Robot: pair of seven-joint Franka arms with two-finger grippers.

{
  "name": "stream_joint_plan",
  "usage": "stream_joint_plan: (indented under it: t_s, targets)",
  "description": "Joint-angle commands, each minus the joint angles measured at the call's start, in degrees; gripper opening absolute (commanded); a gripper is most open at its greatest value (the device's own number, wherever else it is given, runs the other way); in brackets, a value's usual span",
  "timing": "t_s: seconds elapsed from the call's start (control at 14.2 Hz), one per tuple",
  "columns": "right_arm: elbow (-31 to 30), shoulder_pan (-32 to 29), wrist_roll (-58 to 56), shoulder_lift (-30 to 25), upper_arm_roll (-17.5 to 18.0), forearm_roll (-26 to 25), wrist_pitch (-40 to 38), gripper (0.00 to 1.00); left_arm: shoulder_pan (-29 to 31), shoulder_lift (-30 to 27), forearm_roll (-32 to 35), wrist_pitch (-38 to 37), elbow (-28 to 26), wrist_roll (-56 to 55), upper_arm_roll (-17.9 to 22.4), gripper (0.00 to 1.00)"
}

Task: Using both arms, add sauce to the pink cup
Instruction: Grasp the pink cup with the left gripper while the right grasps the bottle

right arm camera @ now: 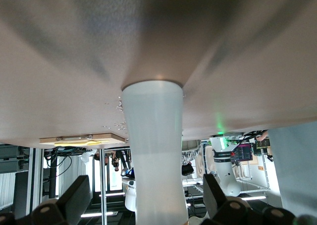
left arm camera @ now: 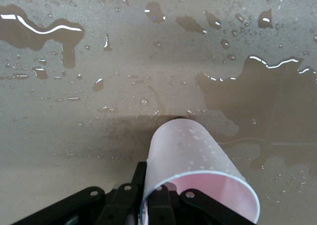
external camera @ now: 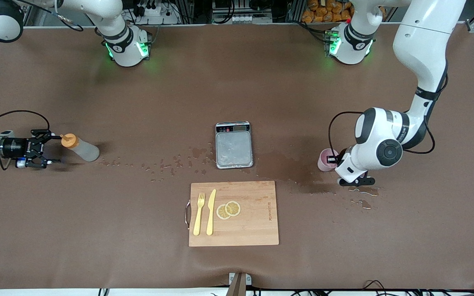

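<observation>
Right gripper [external camera: 41, 149], at the right arm's edge of the bench: fingers spread wide around the orange cap of the upright sauce bottle [external camera: 81, 148], not clamped. Centre: grey scale [external camera: 233, 144]; cutting board [external camera: 234, 213] at the camera edge. Left gripper [external camera: 335, 159], toward the left arm's edge: clamped on the pink cup [external camera: 325, 160] rim, among puddles [left arm camera: 257, 93].

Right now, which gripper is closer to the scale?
Left. The left gripper is at the pink cup, toward the left arm's end of the table from the scale. The right gripper is at the sauce bottle, much farther off toward the right arm's end.
</observation>
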Motion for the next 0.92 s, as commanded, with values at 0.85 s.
stream_joint_plan:
  t_s: [0.85]
  targets:
    - [-0.14,2.60,-5.66,2.88,1.02,1.15,-1.77,1.00,-5.44,-7.24,-0.28,-8.56,6.68,-23.02,-5.16,0.00]
